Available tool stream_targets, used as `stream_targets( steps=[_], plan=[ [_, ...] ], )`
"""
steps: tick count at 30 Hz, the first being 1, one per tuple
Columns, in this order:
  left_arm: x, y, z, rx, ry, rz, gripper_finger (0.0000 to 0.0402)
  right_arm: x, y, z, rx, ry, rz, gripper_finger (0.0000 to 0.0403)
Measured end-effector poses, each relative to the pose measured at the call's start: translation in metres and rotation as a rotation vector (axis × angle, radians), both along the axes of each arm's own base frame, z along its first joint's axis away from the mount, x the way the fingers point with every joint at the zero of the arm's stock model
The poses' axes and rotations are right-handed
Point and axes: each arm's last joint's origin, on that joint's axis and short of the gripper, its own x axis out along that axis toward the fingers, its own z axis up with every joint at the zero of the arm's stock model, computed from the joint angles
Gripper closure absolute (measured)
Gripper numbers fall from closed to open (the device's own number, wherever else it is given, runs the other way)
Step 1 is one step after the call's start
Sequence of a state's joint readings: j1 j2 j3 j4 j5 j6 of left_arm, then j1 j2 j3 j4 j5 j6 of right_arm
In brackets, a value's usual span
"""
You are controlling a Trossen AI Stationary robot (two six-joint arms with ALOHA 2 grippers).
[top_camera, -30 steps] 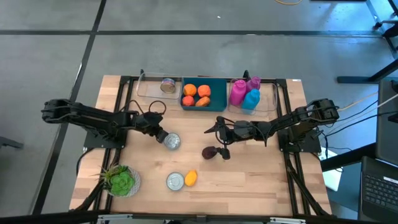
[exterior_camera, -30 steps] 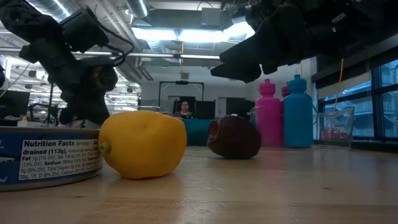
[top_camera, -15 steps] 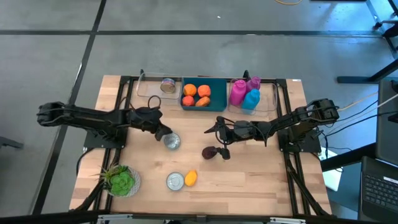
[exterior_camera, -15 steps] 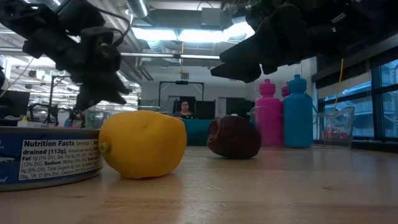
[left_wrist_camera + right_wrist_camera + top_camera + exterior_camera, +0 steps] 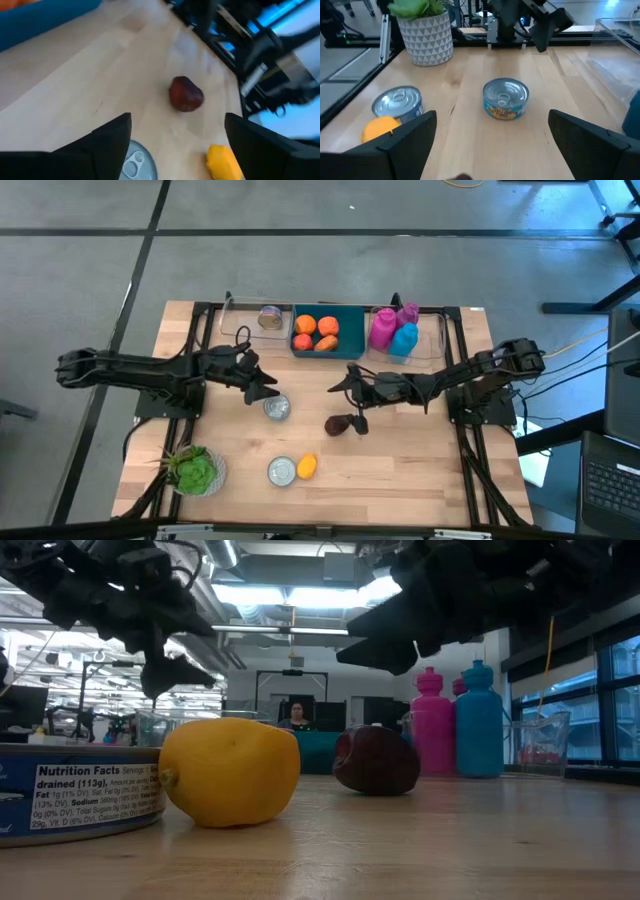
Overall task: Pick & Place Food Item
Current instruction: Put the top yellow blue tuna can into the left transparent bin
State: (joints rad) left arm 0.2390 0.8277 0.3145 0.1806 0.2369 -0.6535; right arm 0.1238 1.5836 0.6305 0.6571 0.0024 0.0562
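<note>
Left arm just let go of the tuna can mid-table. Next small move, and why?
Probably lift the left tool clear and back. Its fingers are open, and the tuna can stands upright on the table, free of them. The right tool hangs open over the dark red fruit, so clearing room seems wise.

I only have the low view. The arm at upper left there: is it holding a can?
Observer: No. The left gripper has its jaws apart with nothing between them; a tuna can sits on the table just beneath.
Operator: And the other arm?
Observer: The right gripper hangs well above the dark red fruit, jaws open.
Operator: Is any food already sorted?
Observer: Yes, a teal bin at the table's far edge holds orange fruit.
</note>
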Motion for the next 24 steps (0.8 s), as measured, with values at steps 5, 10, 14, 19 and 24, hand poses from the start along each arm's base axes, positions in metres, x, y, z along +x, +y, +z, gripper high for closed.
stream_targets(
  steps=[5,10,14,19,24],
  plan=[
    [-0.001,-0.002,0.012,0.178,-0.009,-0.048,0.0092,0.015,-0.005,0.014,-0.043,0.081,0.008,0.0021],
    [-0.006,-0.005,0.02,0.322,0.136,-0.011,0.0094,0.034,-0.017,0.023,-0.088,0.139,0.039,0.0021],
    [-0.013,-0.011,0.021,0.343,0.193,-0.014,0.0094,0.047,-0.03,0.012,-0.046,0.166,0.09,0.0021],
    [-0.019,-0.018,0.028,0.268,0.142,-0.012,0.0094,0.054,-0.041,-0.002,-0.027,0.19,0.055,0.0021],
    [-0.02,-0.02,0.037,0.214,0.048,0.019,0.0094,0.058,-0.041,0.002,-0.028,0.117,0.059,0.0021]
  ],
)
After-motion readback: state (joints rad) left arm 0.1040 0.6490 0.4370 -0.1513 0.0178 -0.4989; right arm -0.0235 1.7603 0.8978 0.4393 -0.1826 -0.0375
